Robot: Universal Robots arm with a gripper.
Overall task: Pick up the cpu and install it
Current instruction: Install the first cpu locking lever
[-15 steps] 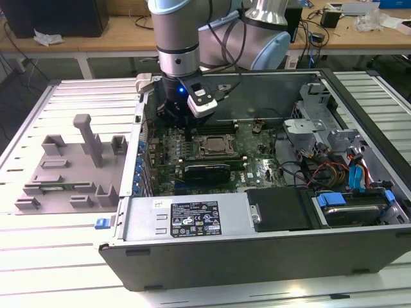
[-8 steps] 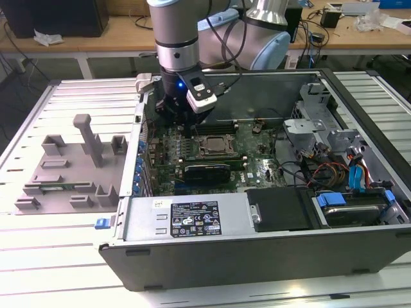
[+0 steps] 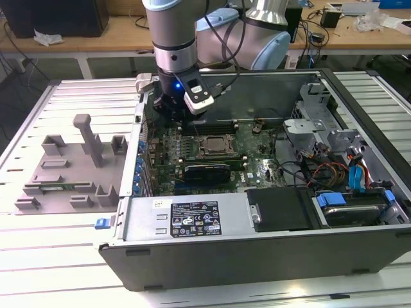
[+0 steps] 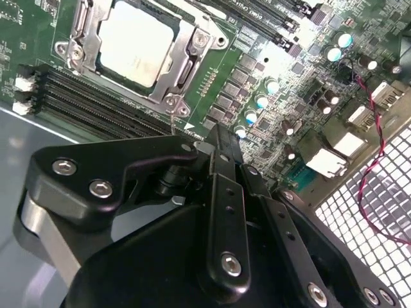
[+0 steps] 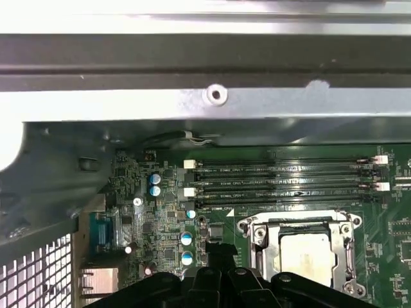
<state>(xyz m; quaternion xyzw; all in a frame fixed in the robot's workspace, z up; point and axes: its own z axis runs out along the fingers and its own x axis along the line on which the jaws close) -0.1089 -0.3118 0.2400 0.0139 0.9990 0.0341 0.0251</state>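
Counting first: one cpu (image 4: 136, 43) sits flat in its socket frame (image 4: 96, 77) on the motherboard (image 4: 276, 58), silvery top up, with the metal bracket framing its edges. One robot arm (image 3: 173, 38) reaches down into one open computer case (image 3: 212, 256) that lies on the slatted desk (image 3: 64, 256). One grey plastic tray (image 3: 64, 173) with upright blocks rests on the desk just beside the case, toward the exterior view's left.

In the exterior view the end effector (image 3: 168, 109) hangs low inside the case near its far wall, beside the socket rather than over it. Both wrist views bring the board up close: the second wrist view shows the end effector (image 4: 221, 138) with its black fingers (image 4: 225, 212) drawn together on nothing, their tips apart from the cpu. The first wrist view shows the cpu (image 5: 307, 255) in the socket, four long memory slots (image 5: 282, 183) running in parallel between the socket and the case's metal wall (image 5: 205, 102), and a perforated grille (image 5: 35, 273) at one corner.

Open room is tight: the case wall stands close behind the end effector, with the memory slots just beside the socket.
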